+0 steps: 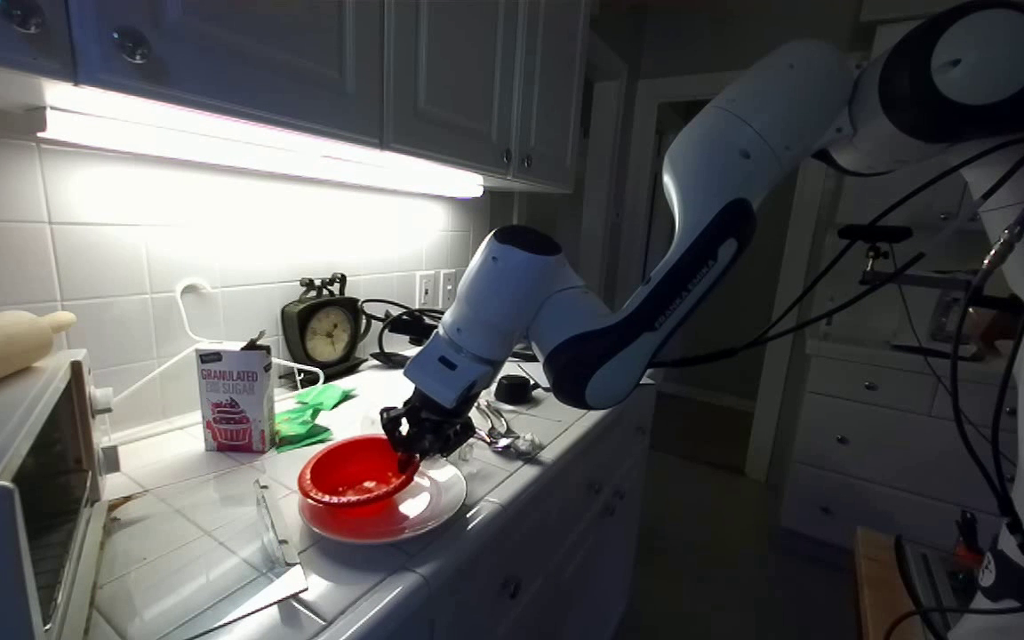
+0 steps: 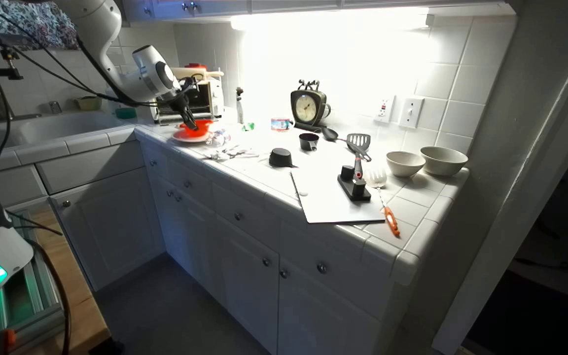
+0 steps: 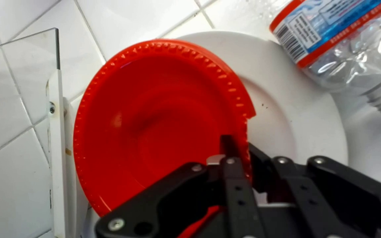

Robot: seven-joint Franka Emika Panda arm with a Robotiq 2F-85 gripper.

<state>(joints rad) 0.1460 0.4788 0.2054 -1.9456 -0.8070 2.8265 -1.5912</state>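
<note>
A red bowl (image 3: pixel 157 109) with a beaded rim sits over a white plate (image 3: pixel 296 92) on the tiled counter. My gripper (image 3: pixel 238 142) is shut on the bowl's right rim in the wrist view, one finger (image 3: pixel 227 143) inside the bowl and the other outside. The rim looks pressed straight and creased where it is pinched. Both exterior views show the bowl (image 1: pixel 343 484) (image 2: pixel 204 127) at the plate (image 1: pixel 441 502), with the gripper (image 1: pixel 407 460) reaching down to its edge. Whether the bowl's base touches the plate cannot be told. A clear plastic bottle (image 3: pixel 336 39) lies beside the plate.
A clear panel with a white edge strip (image 3: pixel 58 148) stands close by the bowl. A toaster oven (image 1: pixel 23 498), sugar box (image 1: pixel 236 404) and green wrapper (image 1: pixel 303 427) are near. Cutlery (image 2: pixel 230 154), measuring cups (image 2: pixel 280 158) and pale bowls (image 2: pixel 405 163) stand further along. Cabinets (image 1: pixel 228 62) hang above.
</note>
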